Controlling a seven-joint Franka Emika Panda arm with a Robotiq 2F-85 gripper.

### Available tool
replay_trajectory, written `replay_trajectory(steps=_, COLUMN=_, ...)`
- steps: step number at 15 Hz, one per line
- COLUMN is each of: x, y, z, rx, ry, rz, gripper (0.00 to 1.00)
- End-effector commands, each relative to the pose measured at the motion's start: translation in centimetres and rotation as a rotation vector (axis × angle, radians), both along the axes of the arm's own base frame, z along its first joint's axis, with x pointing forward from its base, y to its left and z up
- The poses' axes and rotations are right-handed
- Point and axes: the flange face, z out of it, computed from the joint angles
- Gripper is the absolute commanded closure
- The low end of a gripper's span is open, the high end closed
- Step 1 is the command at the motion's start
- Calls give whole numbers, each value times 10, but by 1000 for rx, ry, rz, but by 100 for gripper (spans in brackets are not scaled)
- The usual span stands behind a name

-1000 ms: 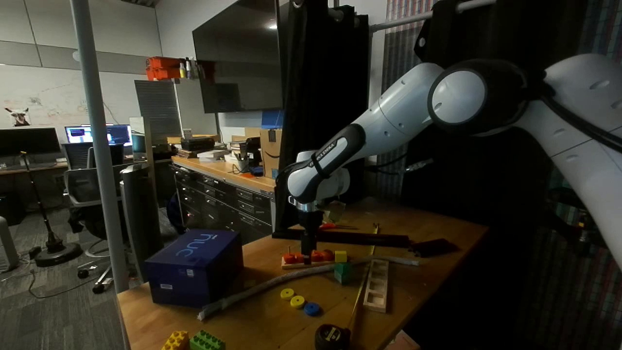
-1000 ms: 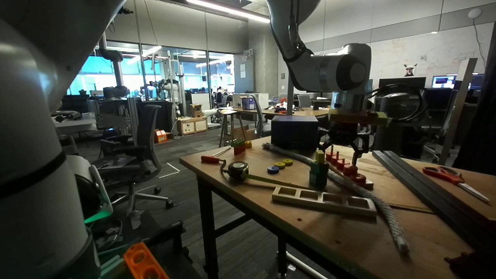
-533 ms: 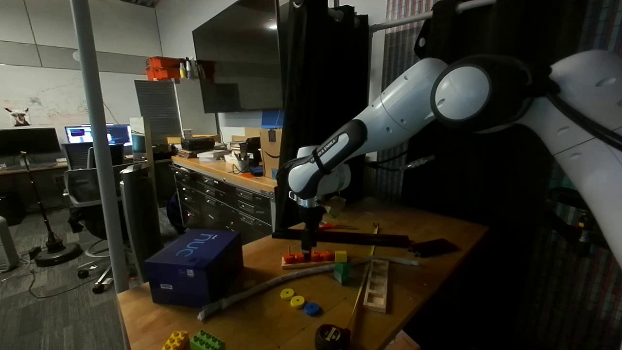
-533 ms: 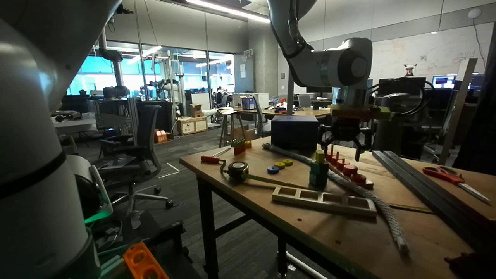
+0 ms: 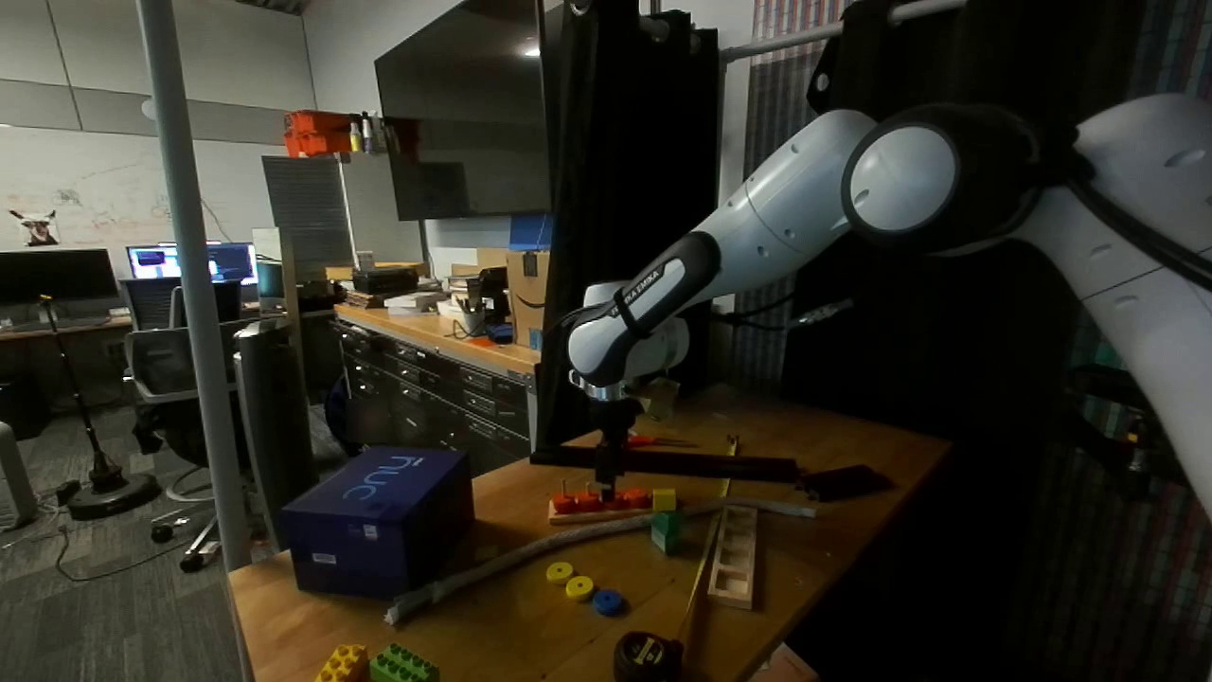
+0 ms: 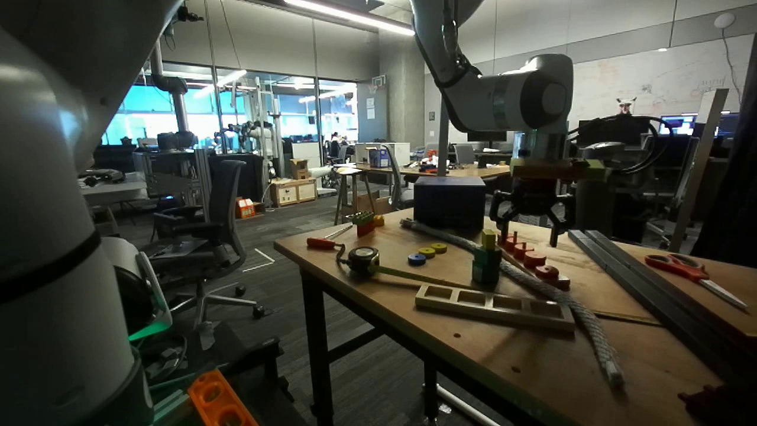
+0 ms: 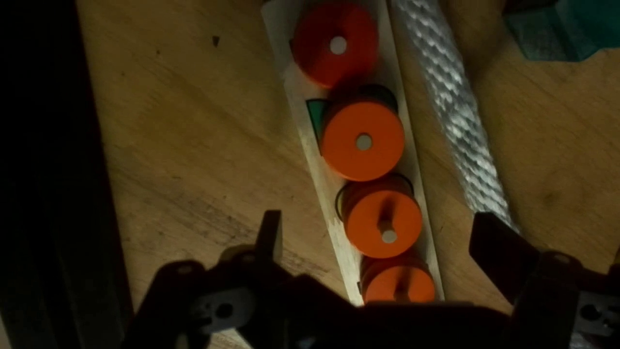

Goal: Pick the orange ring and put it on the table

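Observation:
A pale wooden peg board (image 7: pixel 317 167) lies on the light-brown table (image 5: pixel 502 639) and shows in the wrist view. It carries a row of round stacks on pegs. The tops of three are orange rings (image 7: pixel 363 162), and the far one is a red ring (image 7: pixel 310 48). The nearest orange ring (image 7: pixel 380 287) is partly hidden by my gripper body. My gripper (image 7: pixel 379 225) is open and empty. Its fingers are wide apart on either side of the board, above it. In the exterior views the gripper (image 6: pixel 529 236) (image 5: pixel 608 493) hovers over the row of rings (image 6: pixel 534 259).
A grey rope (image 6: pixel 550 289) runs beside the board. A green block with a yellow block on top (image 6: pixel 486 266) stands close by. Yellow and blue discs (image 5: pixel 579 588), a compartment tray (image 5: pixel 724 592), a tape measure (image 5: pixel 647 655), dark bars (image 6: pixel 627 272), scissors (image 6: pixel 680 267) and a blue box (image 5: pixel 379 521) share the table.
My gripper has risen a little and shifted along the board, to the right in both exterior views. It stays open. The rings and other objects have not visibly moved.

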Motion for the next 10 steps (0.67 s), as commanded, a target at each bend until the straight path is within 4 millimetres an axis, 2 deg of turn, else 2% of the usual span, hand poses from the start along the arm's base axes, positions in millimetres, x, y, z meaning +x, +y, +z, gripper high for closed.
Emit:
replay_trajectory(steps=1, x=-8, y=-2, z=11, rx=-23, ry=-10, rz=4, gripper=25)
replay_trajectory(steps=2, x=-9, y=-3, z=11, rx=-25, ry=-11, rz=3, gripper=27)
replay_trajectory(steps=9, x=-11, y=-2, z=10, rx=-28, ry=-4, rz=4, gripper=81)
replay_trajectory(steps=10, x=-11, y=-2, z=12, rx=-28, ry=-6, rz=4, gripper=80)
